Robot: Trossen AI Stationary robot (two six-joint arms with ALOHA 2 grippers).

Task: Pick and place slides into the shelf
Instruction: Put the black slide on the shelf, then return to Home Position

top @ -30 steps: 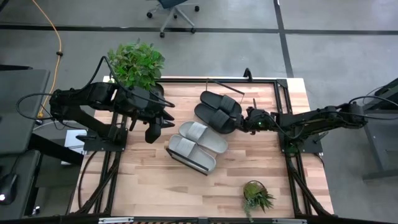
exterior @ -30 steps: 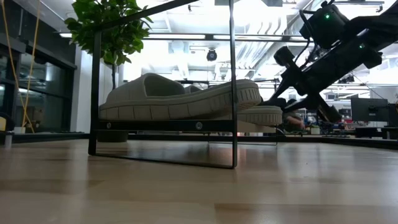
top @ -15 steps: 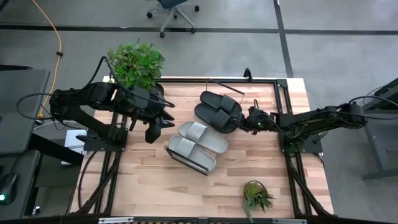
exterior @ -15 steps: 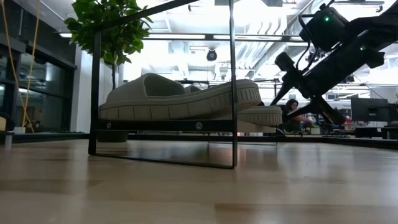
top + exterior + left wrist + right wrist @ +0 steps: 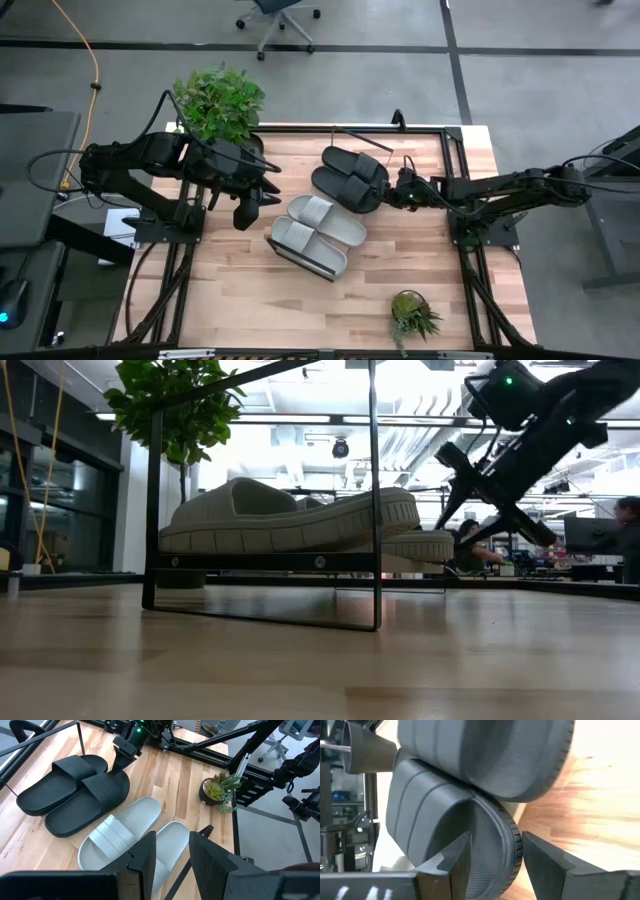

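Two black slides (image 5: 350, 178) lie side by side toward the table's far side. Two pale grey-green slides (image 5: 318, 232) lie just nearer and rest sole-down on the shelf (image 5: 260, 561), as the low view shows. The shelf's dark wire frame (image 5: 362, 138) shows beyond the black pair. My right gripper (image 5: 392, 193) is open, raised beside the right end of the nearer black slide (image 5: 485, 820); its fingers stand on either side of that rounded end. My left gripper (image 5: 243, 215) is open and hovers left of the pale slides (image 5: 125, 840).
A large potted plant (image 5: 220, 100) stands at the table's far left corner. A small potted plant (image 5: 410, 315) sits near the near right edge. Bare wood lies along the near side. In the low view a person (image 5: 465, 545) sits far behind the table.
My right gripper has drifted slightly, staying open beside the black slides. The left arm and the pale slides have kept still.
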